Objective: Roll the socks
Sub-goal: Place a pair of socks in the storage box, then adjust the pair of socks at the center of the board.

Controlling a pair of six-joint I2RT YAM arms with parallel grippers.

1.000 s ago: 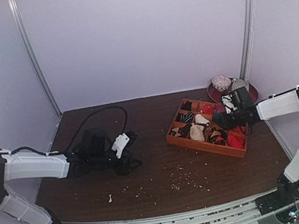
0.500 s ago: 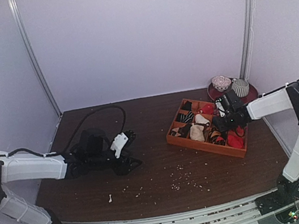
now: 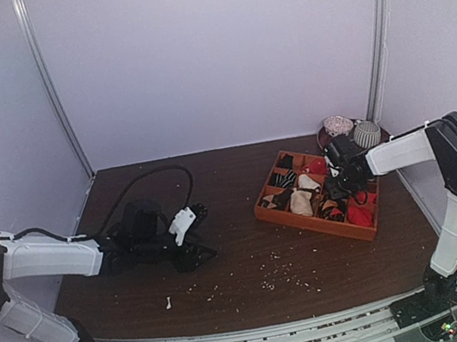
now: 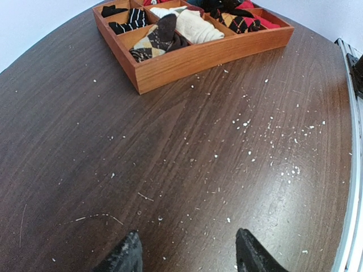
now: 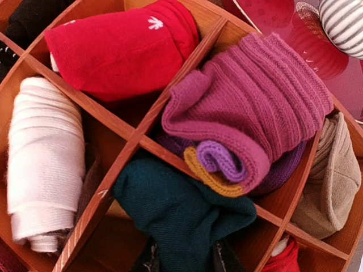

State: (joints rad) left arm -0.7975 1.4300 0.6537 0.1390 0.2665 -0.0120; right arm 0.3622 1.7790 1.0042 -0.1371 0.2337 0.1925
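Observation:
The dark teal sock [image 5: 181, 209] is bunched in a compartment of the orange wooden tray [image 3: 307, 217], beside a magenta rolled sock [image 5: 255, 107]. My right gripper [image 5: 187, 262] reaches down into that compartment, its fingers [image 5: 227, 258] closed on the teal fabric; in the top view the right gripper [image 3: 337, 181] is over the right side of the tray. The cartoon figure end is hidden. My left gripper [image 3: 201, 228] is open and empty, low over the bare table left of the tray; in the left wrist view its gripper [image 4: 187, 252] spans only wood.
The tray [image 4: 193, 59] holds several rolled socks: red [image 5: 119, 48], white [image 5: 42, 164], beige [image 5: 332, 181], argyle [image 4: 156, 42]. A red plate with two bowls stands behind it. A black cable [image 3: 154, 173] loops at back left. Crumbs [image 3: 273, 282] dot the table.
My right gripper has moved slightly left, still over the right side of the tray. The left arm has barely shifted.

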